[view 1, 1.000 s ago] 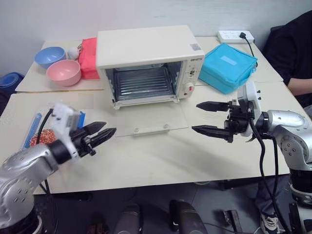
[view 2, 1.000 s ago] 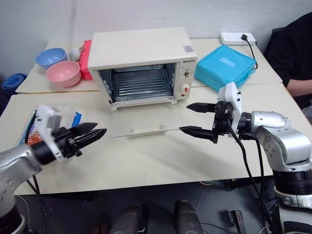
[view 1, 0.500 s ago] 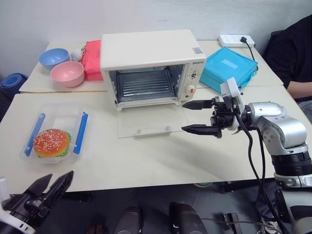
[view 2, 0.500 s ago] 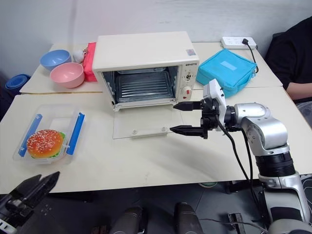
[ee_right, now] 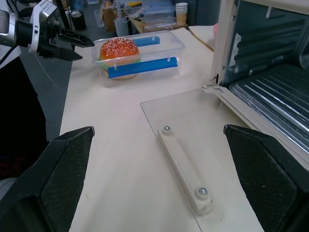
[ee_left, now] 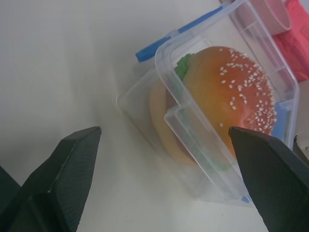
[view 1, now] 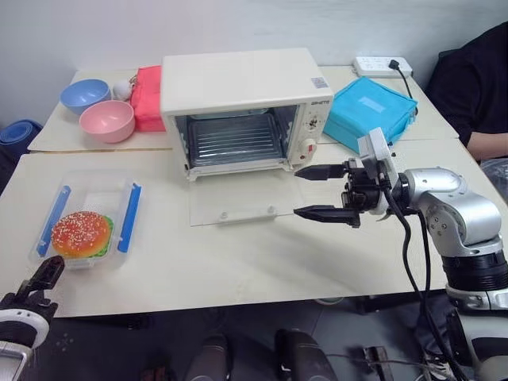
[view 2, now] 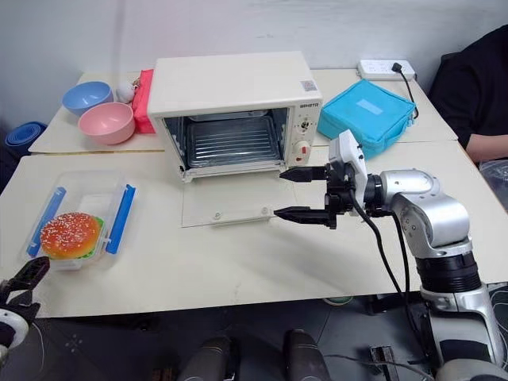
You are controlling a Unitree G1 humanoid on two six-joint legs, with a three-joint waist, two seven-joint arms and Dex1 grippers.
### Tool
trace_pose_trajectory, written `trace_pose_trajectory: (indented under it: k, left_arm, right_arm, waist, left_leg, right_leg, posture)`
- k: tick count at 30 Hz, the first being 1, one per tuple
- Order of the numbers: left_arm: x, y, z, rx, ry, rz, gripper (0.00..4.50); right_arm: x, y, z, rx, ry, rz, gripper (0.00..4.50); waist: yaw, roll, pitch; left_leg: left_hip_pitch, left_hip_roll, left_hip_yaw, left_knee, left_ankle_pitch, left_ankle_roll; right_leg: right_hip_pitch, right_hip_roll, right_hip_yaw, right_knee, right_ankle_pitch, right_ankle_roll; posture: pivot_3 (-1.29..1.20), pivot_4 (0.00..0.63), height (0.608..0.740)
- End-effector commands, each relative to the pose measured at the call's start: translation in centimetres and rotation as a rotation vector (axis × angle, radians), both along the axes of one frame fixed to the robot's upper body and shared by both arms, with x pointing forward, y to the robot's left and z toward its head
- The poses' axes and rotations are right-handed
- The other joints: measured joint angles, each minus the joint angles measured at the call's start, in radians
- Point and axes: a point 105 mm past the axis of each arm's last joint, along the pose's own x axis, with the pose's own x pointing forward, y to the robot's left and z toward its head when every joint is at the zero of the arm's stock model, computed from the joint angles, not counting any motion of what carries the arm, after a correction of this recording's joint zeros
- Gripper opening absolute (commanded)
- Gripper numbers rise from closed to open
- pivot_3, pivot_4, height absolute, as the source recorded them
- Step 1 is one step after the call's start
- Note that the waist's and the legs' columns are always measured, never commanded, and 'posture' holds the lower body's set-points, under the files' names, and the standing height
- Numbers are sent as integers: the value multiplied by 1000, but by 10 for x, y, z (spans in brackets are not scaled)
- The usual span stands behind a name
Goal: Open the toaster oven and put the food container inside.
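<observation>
Left gripper [view 1: 44,274]: lower left corner of the head view, at the table's near edge, black fingers spread apart, holding nothing; it sits just short of the container.
Food container [view 1: 86,218]: clear rectangular plastic box with two blue side clips, a sesame-bun burger inside, resting on the cream table [view 1: 238,262] at left, well apart from the oven.
Bowls: round blue bowl [view 1: 82,94] and round pink bowl [view 1: 106,119], upper left.
Toaster oven [view 1: 238,107]: large cream-white box, upper centre, glass door [view 1: 242,202] folded flat onto the table, wire rack visible.
Right gripper [view 1: 317,192]: right of centre, fingers parted, empty, hovering over the door's right edge.
Turquoise square fabric bag [view 1: 369,107]: upper right, beside the oven.
</observation>
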Motion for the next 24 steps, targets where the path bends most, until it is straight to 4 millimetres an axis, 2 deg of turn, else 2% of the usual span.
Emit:
trace_pose_trajectory:
  k: [1, 6, 9, 15, 18, 24]
  left_arm:
    - [5, -5, 4, 1, 5, -17, 4492]
    - [17, -8, -1, -73, 47, -5, 4492]
    - [19, 0, -1, -105, 116, 52, 4492]
    - [27, 25, 18, -26, 175, 110, 4492]
    - [32, 19, 20, -22, 160, 31, 4492]
    - [18, 25, 8, -35, 193, 67, 4492]
  right_arm:
    - [-7, -5, 12, 17, -49, -21, 4500]
    - [-11, -6, 10, 27, -46, -46, 4500]
    - [-9, -6, 10, 36, -48, -61, 4500]
    - [-7, -4, 9, 48, -56, -74, 4500]
    - [-7, -4, 9, 53, -58, -78, 4500]
    - [-7, -4, 7, 55, -56, -81, 4500]
  waist:
    - [0, 0, 0]
    - [0, 0, 0]
    - [0, 0, 0]
    - [1, 0, 0]
    - [0, 0, 0]
    - [-1, 0, 0]
  left_leg:
    - [0, 0, 0, 0, 0, 0]
    - [1, 1, 0, 0, 0, -1]
    - [1, 1, 1, 0, 0, -1]
    - [4, 2, 0, -1, 0, -2]
    - [5, 2, 1, -3, 0, -2]
    - [9, 2, 3, -12, 1, -3]
  right_leg:
    - [0, 0, 0, 0, 0, 0]
    - [0, 0, -2, 0, 0, 0]
    - [0, 0, -2, 0, 0, 0]
    - [3, 0, -3, 1, -1, -1]
    - [3, 0, -4, 0, -1, -1]
    - [3, 0, -3, -2, -1, -1]
  posture:
    - [0, 150, 740]
    - [0, 150, 740]
    - [0, 150, 740]
    - [0, 150, 740]
    - [0, 150, 740]
    - [0, 150, 740]
